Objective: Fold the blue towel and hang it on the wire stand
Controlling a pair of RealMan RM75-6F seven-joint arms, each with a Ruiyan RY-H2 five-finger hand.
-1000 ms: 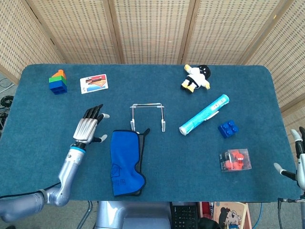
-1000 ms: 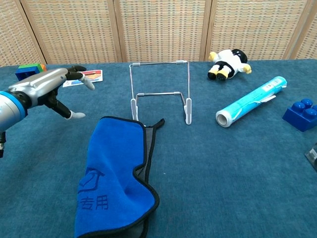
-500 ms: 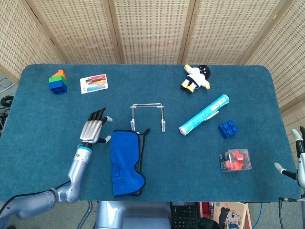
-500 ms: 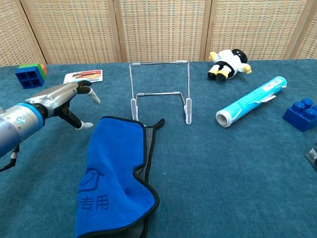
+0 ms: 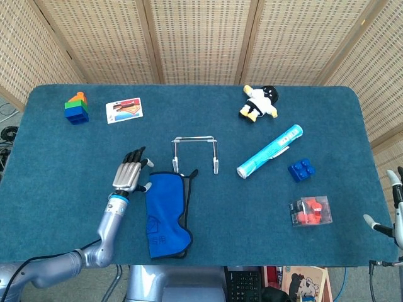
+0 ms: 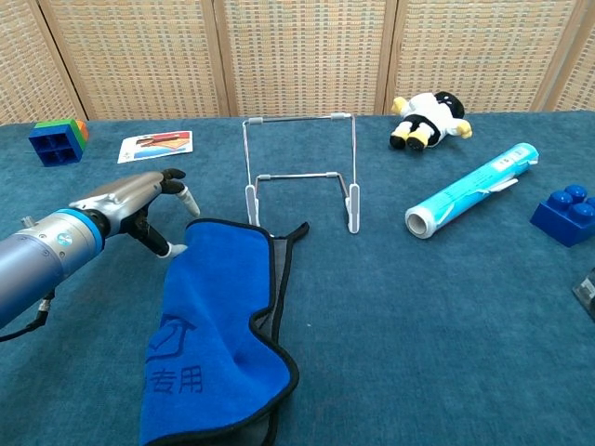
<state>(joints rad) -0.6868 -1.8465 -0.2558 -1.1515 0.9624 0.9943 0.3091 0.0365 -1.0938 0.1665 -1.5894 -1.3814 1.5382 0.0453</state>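
The blue towel lies folded lengthwise on the teal table, black-edged, its far end just short of the wire stand. The stand is upright and bare. My left hand hovers open at the towel's far left corner, fingers stretched forward and thumb reaching toward the towel's edge; whether it touches the cloth I cannot tell. My right hand shows only at the right edge of the head view, fingers spread, holding nothing.
Right of the stand lie a rolled blue-white tube, a blue brick and a clear box of red pieces. A plush toy sits at the back; a card and stacked blocks at back left.
My left hand has moved right and nearer the towel, from well left of it to its far left corner. The towel, the stand and my right hand have not moved.
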